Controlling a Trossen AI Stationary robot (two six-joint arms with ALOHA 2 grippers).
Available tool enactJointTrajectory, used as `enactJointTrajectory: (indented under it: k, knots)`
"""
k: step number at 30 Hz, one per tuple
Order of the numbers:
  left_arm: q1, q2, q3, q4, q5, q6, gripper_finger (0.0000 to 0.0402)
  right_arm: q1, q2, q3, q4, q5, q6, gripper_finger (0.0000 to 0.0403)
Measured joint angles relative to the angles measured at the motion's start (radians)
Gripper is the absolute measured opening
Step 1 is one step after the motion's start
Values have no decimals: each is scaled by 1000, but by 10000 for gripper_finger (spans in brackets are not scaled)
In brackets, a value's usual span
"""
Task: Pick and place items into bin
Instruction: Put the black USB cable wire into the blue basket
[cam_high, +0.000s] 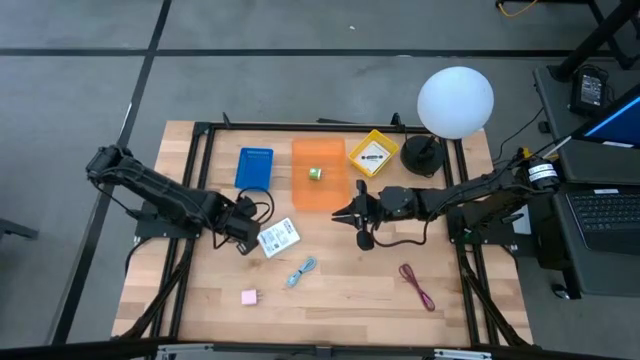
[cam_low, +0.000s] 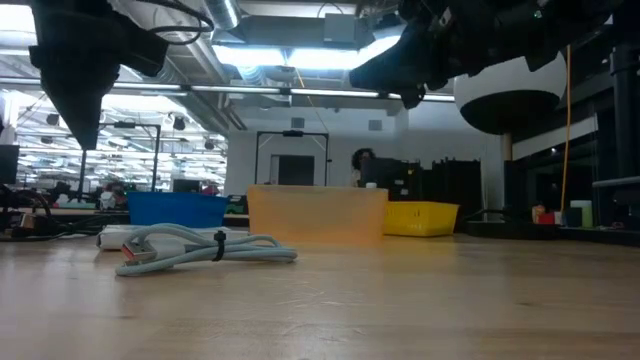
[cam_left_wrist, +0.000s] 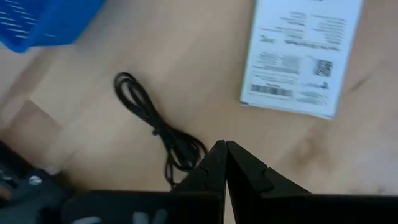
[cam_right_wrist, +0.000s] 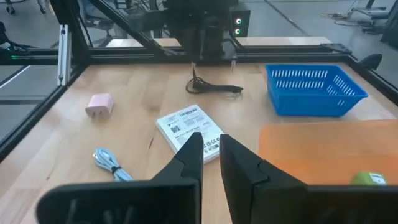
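Note:
My left gripper is shut and empty, raised over the table between the black cord and a white printed packet, which both lie flat on the wood. My right gripper hovers at the orange bin's near edge with a narrow gap between its fingers, holding nothing. The greenish cube sits inside that bin. The second packet lies in the yellow bin. A light-blue cord, the pink cube and the dark-red cord lie on the near half of the table.
A blue bin stands left of the orange one and a yellow bin to its right. The white globe lamp stands at the far right corner. Black frame rails run along the table's edges.

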Motion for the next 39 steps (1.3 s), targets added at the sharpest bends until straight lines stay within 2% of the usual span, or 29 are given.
enactJointTrajectory:
  k: [7, 15, 24, 28, 39]
  knots:
    - [27, 0, 0, -31, -11, -53, 17, 0, 0, 0, 1, 0, -3, 35]
    - [48, 0, -47, -43, -30, -49, 92, 0, 0, 0, 1, 0, -8, 35]
    - [48, 0, -156, -31, 19, -180, 162, 3, 0, 0, 1, 0, -29, 35]
    - [48, 0, -177, 15, 26, -200, 170, 3, 0, 0, 1, 0, -29, 35]
    - [48, 0, -279, 167, 42, -232, 161, 3, 0, 0, 1, 0, -29, 35]
